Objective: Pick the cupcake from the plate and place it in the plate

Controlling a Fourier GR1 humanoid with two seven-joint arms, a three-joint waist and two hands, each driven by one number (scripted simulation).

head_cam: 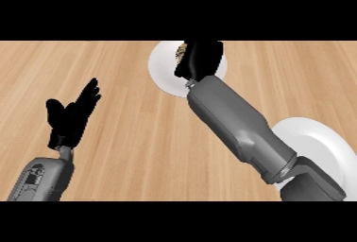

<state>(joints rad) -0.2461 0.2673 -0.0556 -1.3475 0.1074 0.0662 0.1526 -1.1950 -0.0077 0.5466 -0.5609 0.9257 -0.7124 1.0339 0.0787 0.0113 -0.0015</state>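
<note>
Head view, near to far. Left robot hand [72, 115] at lower left: open, fingers up, resting, holding nothing. Near white plate [327, 142] at lower right, partly hidden by right forearm. Wooden tabletop [140, 156] between. Far white plate [164, 66] under right robot hand [197, 59], fingers curled over cupcake [181, 51]; only a sliver visible at hand's left side. Grip likely closing; seat fingers around base before lifting straight up. Cupcake orientation and long axis: hidden, cannot tell.

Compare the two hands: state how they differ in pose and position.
The left hand rests open, fingers up, over bare counter at the view's left; the right hand reaches over the far plate, curled down around the cupcake. The left holds nothing; the right hides most of the cupcake. Both are black.
</note>
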